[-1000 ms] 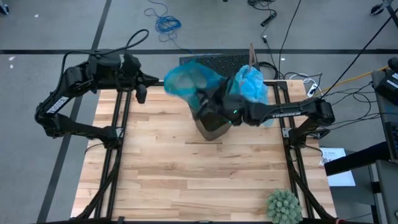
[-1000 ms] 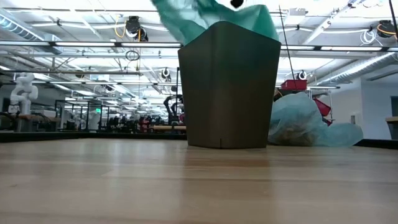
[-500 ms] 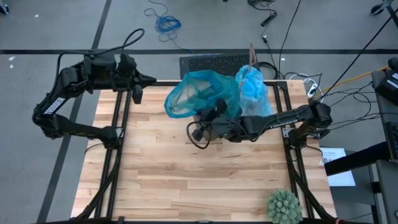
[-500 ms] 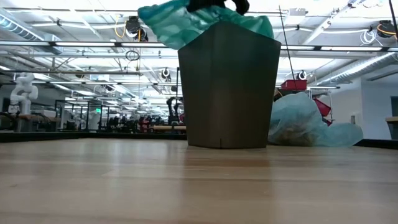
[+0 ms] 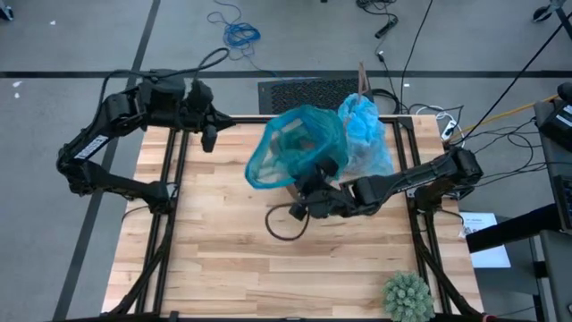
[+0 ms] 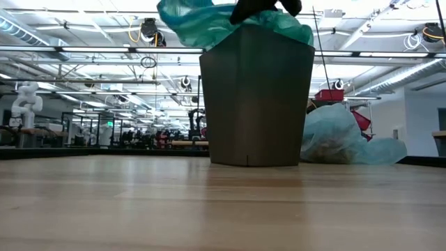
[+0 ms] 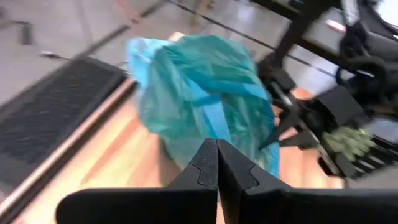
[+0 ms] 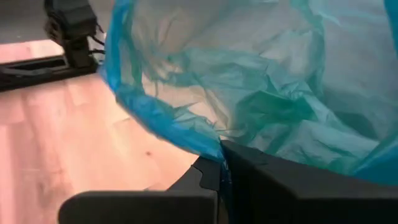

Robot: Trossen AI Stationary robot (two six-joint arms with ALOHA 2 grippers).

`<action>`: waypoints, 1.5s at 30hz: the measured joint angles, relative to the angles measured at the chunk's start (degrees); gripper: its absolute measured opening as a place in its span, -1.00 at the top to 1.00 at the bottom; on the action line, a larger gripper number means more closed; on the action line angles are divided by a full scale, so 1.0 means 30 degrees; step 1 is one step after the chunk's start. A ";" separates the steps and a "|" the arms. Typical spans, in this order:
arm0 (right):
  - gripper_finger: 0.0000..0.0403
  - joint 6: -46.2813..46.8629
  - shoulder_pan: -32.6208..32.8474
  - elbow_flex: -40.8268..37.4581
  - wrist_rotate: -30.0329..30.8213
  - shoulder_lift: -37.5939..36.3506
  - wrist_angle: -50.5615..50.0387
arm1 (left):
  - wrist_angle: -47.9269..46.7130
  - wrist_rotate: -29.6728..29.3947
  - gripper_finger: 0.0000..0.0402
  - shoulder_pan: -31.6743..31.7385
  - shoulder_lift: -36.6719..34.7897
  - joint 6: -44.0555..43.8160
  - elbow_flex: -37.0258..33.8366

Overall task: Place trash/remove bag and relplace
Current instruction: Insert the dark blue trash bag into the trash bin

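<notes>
Right tool [image 8: 219,167] clamped on the teal bag's [image 5: 299,143] rim over the bin [image 6: 255,97].
Thin plastic could have slipped or torn; left tool [image 7: 217,165], fingers together, waited far-left.

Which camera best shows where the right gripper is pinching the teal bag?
Right wrist view: the right gripper is shut on the teal bag rim. High view shows the bag's open mouth over the bin; low view only its top; left wrist its outside.

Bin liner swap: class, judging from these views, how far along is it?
Done: the old tied pale blue bag lies behind the bin. In hand: the right gripper is shut on the teal bag, draping it over the bin's rim. Left: seating it all round. The left gripper waits shut.
</notes>
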 joint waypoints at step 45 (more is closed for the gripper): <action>1.00 1.0157 0.3183 0.0022 0.0492 -0.0401 -0.8103 | 0.5182 0.3888 1.00 0.1829 0.7278 0.3755 -0.4437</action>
